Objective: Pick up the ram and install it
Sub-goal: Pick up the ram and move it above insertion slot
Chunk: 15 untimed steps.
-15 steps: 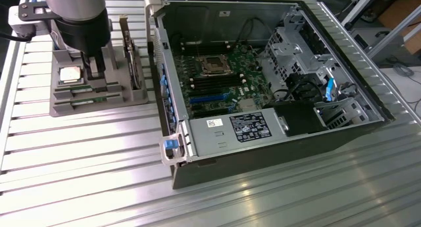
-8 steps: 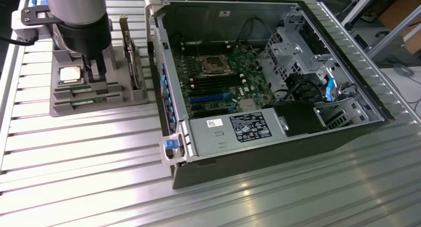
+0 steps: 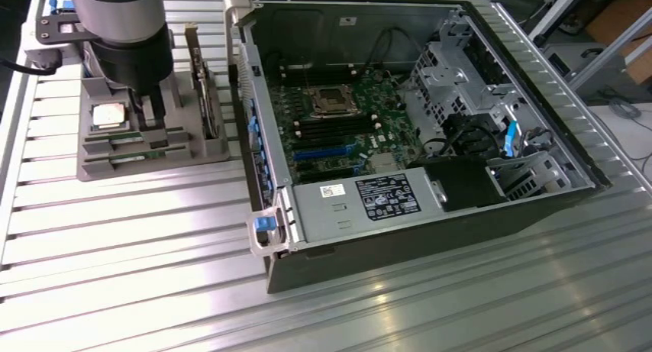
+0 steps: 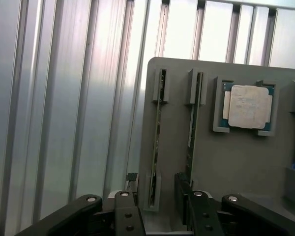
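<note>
Two green ram sticks stand on edge in slots of a grey holder tray (image 4: 226,162). The ram (image 4: 157,128) nearest the tray's edge lies in line with the gap between my fingers; its twin (image 4: 192,123) sits one slot over. My gripper (image 4: 156,191) is open, one black finger on each side of the near stick's end, not clamped on it. In the exterior view the gripper (image 3: 153,119) hangs low over the tray (image 3: 204,150), with the sticks (image 3: 124,158) along the tray's near side.
A square silver processor (image 4: 247,106) rests in the tray beside the sticks, and an expansion card (image 3: 204,85) stands at the tray's edge. The open computer case (image 3: 337,214) lies at the exterior view's right, its motherboard (image 3: 337,115) exposed. Ribbed aluminium table (image 3: 122,276) all around.
</note>
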Tool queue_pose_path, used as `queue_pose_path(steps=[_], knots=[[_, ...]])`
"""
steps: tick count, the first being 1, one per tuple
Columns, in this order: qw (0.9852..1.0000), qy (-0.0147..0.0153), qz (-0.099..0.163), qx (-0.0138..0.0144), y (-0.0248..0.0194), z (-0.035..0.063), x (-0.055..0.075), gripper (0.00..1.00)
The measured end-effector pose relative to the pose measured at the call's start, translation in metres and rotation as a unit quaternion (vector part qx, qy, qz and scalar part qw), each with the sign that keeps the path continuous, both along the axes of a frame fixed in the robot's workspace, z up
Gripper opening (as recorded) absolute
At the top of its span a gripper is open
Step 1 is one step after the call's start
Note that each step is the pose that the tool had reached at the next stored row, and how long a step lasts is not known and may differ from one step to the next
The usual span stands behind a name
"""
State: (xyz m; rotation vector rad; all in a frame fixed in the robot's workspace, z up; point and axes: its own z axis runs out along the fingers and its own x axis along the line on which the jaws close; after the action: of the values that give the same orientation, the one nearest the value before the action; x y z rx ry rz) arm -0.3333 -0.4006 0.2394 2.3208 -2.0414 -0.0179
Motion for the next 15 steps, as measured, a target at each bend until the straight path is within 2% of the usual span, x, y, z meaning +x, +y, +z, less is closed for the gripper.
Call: queue_pose_path(steps=[8,15], knots=[[1.0,0.0,0.0,-0.0001,0.0,-0.0067,-0.001,0.42],[1.0,0.0,0.001,-0.0002,0.0,-0.0097,-0.011,0.42]])
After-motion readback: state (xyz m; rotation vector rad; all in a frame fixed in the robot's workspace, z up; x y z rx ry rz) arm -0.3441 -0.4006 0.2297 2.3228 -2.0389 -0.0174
